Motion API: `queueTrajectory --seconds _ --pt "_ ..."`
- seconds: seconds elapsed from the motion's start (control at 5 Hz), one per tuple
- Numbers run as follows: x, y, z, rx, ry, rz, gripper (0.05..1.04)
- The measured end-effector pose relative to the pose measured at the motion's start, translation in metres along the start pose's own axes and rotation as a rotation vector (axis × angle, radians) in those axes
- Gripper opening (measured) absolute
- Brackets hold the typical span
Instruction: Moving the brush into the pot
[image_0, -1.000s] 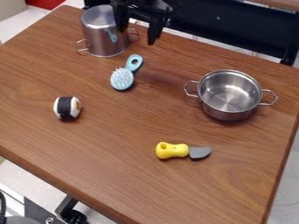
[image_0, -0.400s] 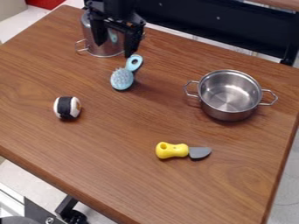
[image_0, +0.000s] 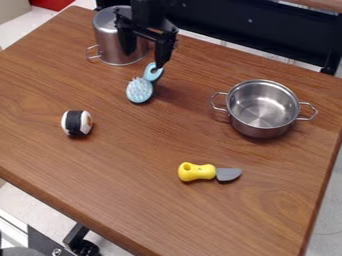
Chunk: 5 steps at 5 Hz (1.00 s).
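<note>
Brush handle (image_0: 149, 77) partly behind the pincer (image_0: 143, 60)

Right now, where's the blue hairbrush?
In the camera view, the blue hairbrush lies on the table left of the open pot, between the upside-down pot and the toy knife.

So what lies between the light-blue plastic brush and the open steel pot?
Only bare brown wooden tabletop lies between the brush and the pot, as the camera view shows.
</note>
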<state>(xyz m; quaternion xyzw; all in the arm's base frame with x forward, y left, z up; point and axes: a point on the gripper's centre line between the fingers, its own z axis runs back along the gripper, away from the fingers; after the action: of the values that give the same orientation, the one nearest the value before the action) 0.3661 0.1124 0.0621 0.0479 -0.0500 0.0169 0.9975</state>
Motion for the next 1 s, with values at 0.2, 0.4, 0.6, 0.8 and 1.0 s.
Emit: queueTrajectory --seconds 0.2,0.4,0.6,0.8,1.0 --pt "0.006 0.004 -0.012 0.003 0.025 -0.006 1.0" --pt "0.007 0.005 -0.02 0.036 0.03 0.023 1.0" --pt "0.004 0.005 -0.024 0.031 0.064 0.035 1.0" --pt "0.001 0.0 -0.031 0.011 0.059 0.037 1.0" --pt "0.001 -0.003 -0.037 0.003 0.06 0.069 1.0"
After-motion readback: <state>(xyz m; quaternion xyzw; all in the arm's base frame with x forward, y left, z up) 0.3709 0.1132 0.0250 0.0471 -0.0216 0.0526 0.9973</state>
